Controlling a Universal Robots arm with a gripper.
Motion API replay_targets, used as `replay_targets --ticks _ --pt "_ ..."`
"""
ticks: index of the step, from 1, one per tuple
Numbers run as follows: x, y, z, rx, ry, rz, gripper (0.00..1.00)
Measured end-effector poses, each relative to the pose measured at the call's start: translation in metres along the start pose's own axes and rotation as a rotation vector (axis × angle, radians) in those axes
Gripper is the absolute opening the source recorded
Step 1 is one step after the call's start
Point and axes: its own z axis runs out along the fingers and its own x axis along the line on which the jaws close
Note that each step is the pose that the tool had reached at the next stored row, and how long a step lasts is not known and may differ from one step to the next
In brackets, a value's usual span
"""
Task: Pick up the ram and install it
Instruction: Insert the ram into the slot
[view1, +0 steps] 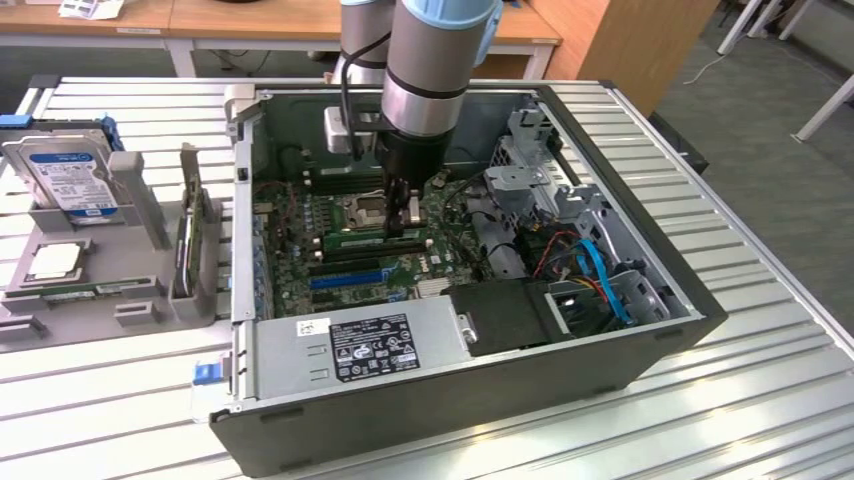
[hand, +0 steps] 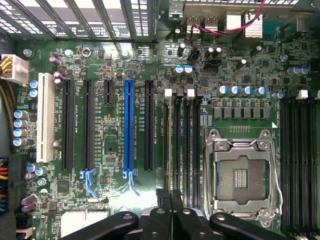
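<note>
Grip, exterior view: the claw reaches into the computer case, pinched shut on the top edge of the ram.
Ram, exterior view: thin green stick, standing in a slot just beside the chip socket.
Feel: probably light, stiff, easy to snap; best held by its top edge.
Writing, exterior view: black sticker, too small to read.
Grip, wrist view: black fingers close together above the long slots.
Writing, wrist view: tiny white print, unreadable.
</note>
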Motion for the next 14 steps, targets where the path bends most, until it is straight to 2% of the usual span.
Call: replay_targets --ticks 14 --pt "0.0001 0.0005 0.0019 0.0000 0.0000 0.000 0.12"
